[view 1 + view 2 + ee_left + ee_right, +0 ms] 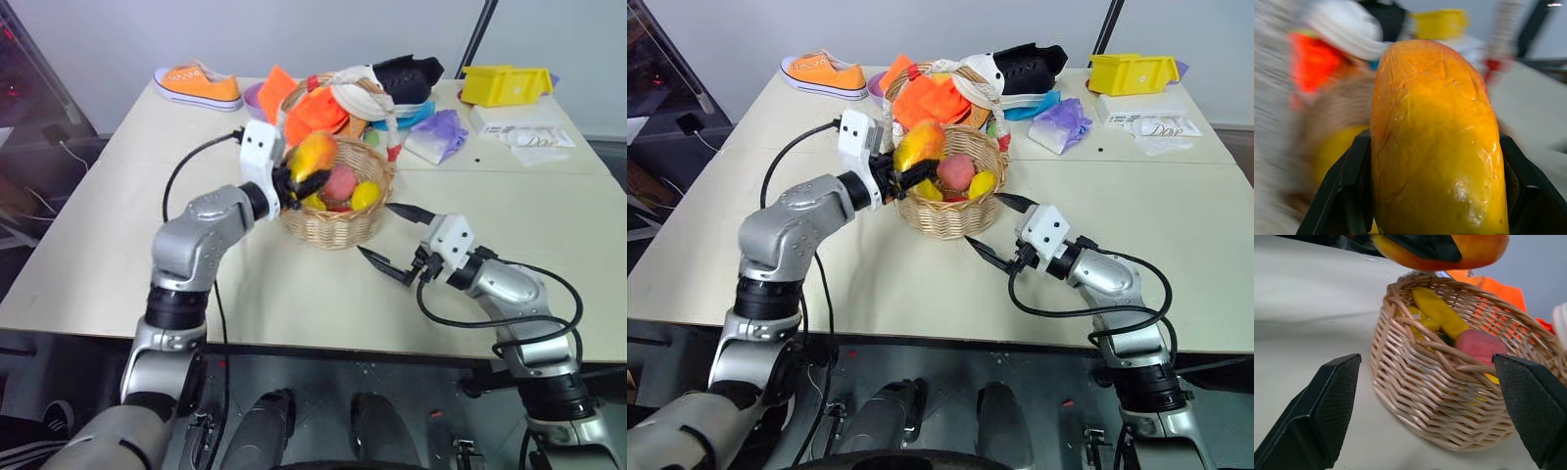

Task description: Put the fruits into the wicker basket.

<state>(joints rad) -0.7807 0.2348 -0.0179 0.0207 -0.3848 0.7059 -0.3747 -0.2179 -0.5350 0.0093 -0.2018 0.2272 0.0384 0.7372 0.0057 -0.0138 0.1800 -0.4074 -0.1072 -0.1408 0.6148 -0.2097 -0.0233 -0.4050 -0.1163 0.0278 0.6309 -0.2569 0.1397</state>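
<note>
mango (313, 154) above wicker basket (338, 223), peach (339, 183) inside

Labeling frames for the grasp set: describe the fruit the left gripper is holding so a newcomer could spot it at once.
Start at the wicker basket in the middle of the table. Over its near-left rim, the left gripper is shut on the mango, held above the basket. It is oval and yellow-orange with a red blush, larger than the round pinkish peach and the yellow fruit lying inside the basket.
</note>
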